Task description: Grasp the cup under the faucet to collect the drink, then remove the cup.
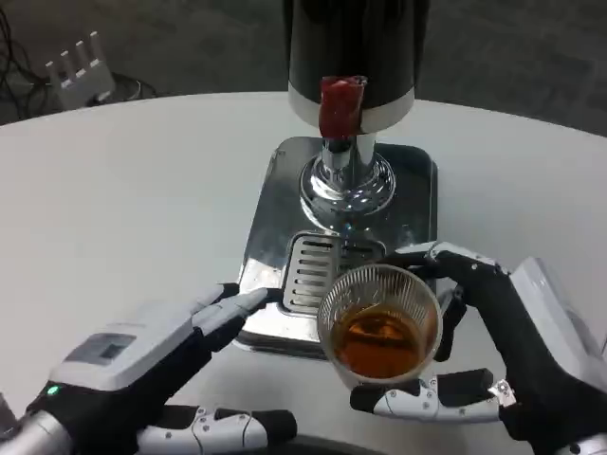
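the white table (pixel 142 190) is round and carries everything. at its far side stands the drink dispenser (pixel 356 47), a dark cylinder with a silver band, on a shiny metal base (pixel 266 242) with a slotted drip grate (pixel 308 270). a chrome faucet (pixel 346 175) with a red handle (pixel 341 104) hangs down at the front of the dispenser.

the left hand (pixel 142 355) is held well above the table at the near left, holding nothing, its fingers stretched and apart, the tips over the near left corner of the base.

the right hand (pixel 474 351) holds the cup (pixel 379 322), fingers wrapped behind it and the thumb in front. the cup is clear glass with amber drink inside, at the near edge of the base, nearer than the faucet.

far left, on the floor, a white power strip (pixel 81 66) with cables.
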{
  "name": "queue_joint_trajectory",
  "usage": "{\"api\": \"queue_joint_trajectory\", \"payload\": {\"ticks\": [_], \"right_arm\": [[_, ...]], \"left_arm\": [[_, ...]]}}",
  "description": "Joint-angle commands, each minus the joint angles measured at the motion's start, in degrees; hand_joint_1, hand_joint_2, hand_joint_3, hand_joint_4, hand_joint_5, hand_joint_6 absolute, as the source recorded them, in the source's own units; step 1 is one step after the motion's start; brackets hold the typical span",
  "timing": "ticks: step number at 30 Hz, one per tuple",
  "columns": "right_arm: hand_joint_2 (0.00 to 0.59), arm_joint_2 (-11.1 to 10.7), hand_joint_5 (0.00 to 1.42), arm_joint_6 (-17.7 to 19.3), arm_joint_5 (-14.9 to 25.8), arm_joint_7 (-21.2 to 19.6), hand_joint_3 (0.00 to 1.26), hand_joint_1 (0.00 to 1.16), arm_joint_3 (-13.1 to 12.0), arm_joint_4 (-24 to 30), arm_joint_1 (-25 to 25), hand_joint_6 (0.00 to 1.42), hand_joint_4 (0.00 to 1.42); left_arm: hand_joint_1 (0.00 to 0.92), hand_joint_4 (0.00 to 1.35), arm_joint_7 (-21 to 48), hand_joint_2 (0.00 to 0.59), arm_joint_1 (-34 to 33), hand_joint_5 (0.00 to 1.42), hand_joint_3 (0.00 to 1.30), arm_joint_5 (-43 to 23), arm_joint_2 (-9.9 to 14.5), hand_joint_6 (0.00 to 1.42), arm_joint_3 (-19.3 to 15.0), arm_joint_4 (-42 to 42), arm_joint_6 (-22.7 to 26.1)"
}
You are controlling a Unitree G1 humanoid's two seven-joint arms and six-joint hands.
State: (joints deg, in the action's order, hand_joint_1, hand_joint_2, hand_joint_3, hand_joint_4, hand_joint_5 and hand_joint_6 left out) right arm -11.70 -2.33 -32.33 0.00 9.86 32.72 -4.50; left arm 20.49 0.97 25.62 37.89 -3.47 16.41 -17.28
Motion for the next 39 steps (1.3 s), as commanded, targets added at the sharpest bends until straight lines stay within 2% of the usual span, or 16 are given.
{"api": "queue_joint_trajectory", "payload": {"ticks": [1,39], "right_arm": [[0.109,0.6,1.01,2.5,0.7,-0.2,0.96,0.99,0.1,2.2,1.1,0.59,0.99],[0.109,1.3,1.03,2.4,1.1,0.7,0.98,0.99,0.4,3.4,0.3,0.60,1.00]], "left_arm": [[0.000,0.00,0.8,0.092,0.9,0.00,0.06,0.7,1.0,0.13,0.4,0.5,0.5],[0.000,0.00,0.4,0.092,3.2,0.00,0.06,1.0,1.2,0.13,-0.3,2.0,1.1]]}}
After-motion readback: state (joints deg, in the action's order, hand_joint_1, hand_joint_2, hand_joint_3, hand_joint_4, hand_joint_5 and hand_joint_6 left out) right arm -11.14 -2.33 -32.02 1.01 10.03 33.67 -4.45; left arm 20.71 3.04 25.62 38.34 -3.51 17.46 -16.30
